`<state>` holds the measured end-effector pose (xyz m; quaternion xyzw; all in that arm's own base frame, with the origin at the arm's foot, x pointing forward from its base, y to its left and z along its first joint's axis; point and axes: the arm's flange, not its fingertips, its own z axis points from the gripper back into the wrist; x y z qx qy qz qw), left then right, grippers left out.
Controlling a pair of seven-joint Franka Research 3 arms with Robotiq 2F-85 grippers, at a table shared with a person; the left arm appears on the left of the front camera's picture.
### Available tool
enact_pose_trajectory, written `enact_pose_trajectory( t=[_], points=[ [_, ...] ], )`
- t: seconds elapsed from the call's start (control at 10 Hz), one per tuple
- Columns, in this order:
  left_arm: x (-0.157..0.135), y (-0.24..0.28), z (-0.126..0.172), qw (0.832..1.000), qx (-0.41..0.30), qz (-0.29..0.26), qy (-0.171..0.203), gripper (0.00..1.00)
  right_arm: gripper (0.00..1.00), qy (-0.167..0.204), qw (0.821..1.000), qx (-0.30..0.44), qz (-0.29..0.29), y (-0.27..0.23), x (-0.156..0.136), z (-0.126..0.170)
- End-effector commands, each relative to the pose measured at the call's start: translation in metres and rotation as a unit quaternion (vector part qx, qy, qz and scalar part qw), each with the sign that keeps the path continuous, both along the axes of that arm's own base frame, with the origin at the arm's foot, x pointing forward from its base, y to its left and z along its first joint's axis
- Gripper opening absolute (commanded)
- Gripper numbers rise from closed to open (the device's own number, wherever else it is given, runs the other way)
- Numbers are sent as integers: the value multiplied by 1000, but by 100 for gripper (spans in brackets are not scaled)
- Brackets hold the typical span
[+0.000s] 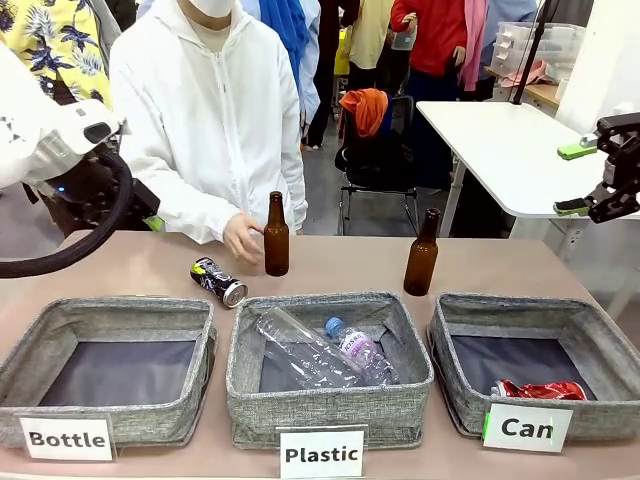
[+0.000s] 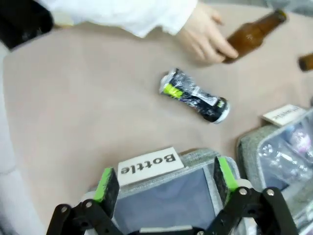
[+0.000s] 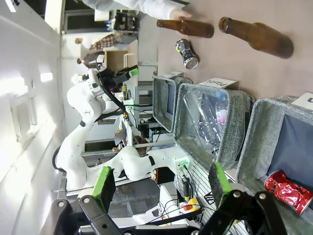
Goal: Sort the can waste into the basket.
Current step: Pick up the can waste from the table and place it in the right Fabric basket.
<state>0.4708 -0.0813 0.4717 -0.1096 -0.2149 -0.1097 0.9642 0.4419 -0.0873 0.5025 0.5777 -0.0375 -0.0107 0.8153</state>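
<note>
The crushed red can (image 1: pixel 541 390) is lying inside the Can basket (image 1: pixel 515 302). The black can (image 1: pixel 218 281) is lying on the worktop (image 1: pixel 150 265), well left of that basket. The left end effector (image 2: pixel 166 175) and right end effector (image 3: pixel 162 177) are hanging open, holding nothing.

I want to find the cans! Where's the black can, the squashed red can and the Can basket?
black can (image 1: pixel 218 281): front view, middle of its printed side.
red can (image 1: pixel 540 390): front view, middle of its crumpled body.
Can basket (image 1: pixel 510 303): front view, its far rim.
</note>
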Motion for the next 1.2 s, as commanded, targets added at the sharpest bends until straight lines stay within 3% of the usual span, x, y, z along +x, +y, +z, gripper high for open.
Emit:
enact_pose_trajectory(
  t=[0.0, 0.2, 0.3, 0.4, 0.6, 0.8, 1.0, 1.1],
  points=[
    [41, -25, 0, 974, 56, -213, -46, 100, 100, -9, 1000, -1, 9, -3, 0, 2],
    [72, -52, 0, 907, 90, -407, -55, 100, 100, -9, 1000, -1, 9, -3, 0, 2],
    [83, -51, -2, 858, 93, -502, -62, 100, 100, -9, 1000, -1, 9, -3, 0, 2],
    [81, -43, -1, 797, 61, -597, -61, 100, 100, -9, 1000, -1, 9, -3, 0, 2],
    [66, -15, 6, 708, 20, -703, -68, 100, 100, -9, 1000, -1, 9, -3, 0, 2],
    [34, 34, 19, 598, -25, -789, -141, 100, 100, -9, 1000, -1, 9, -3, 0, 2],
    [-21, 138, 38, 548, -99, -794, -243, 100, 100, -9, 1000, -1, 9, -3, 0, 2],
    [-49, 180, 37, 558, -107, -771, -288, 100, 100, -9, 1000, -1, 9, -3, 0, 2]
  ],
)
